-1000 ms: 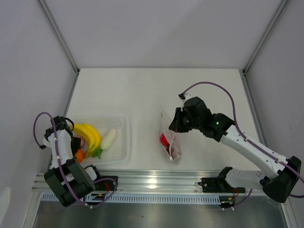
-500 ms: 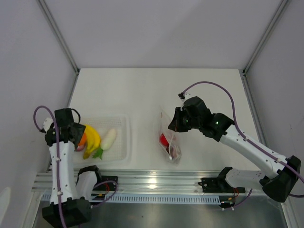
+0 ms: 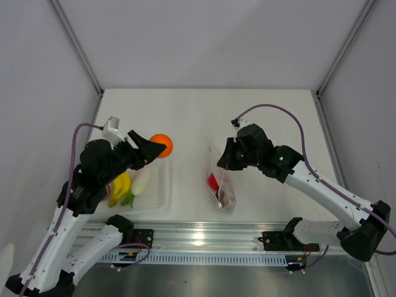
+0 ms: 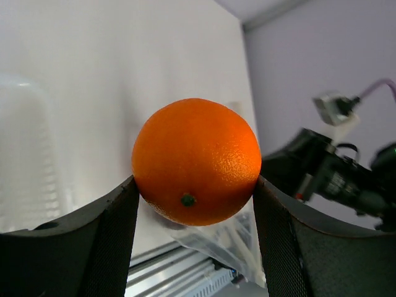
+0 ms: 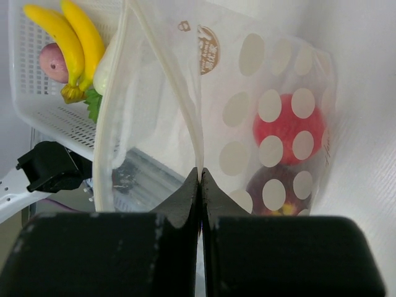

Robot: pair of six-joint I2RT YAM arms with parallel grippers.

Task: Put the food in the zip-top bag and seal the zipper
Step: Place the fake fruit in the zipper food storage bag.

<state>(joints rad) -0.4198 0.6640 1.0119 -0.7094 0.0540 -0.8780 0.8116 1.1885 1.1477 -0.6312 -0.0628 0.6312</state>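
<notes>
My left gripper (image 3: 158, 147) is shut on the orange (image 3: 161, 145) and holds it in the air over the tray's far right corner; in the left wrist view the orange (image 4: 197, 161) fills the gap between both fingers. The zip-top bag (image 3: 221, 185) lies right of the tray with a red apple (image 5: 286, 127) and a dark red-purple fruit (image 5: 278, 192) inside. My right gripper (image 5: 199, 176) is shut on one lip of the bag's mouth, pinching the zipper (image 5: 185, 111) strip and lifting it. The other lip (image 5: 108, 124) hangs apart, so the mouth gapes.
A translucent white tray (image 3: 162, 185) at the near left holds yellow bananas (image 3: 120, 184), a white radish (image 3: 141, 180) and a pinkish round fruit (image 5: 52, 62). A metal rail (image 3: 198, 238) runs along the near edge. Grey walls close in the table.
My left arm has risen out of the tray with the orange and swung right and away from the base, toward the bag. The right arm and the bag have stayed put.
</notes>
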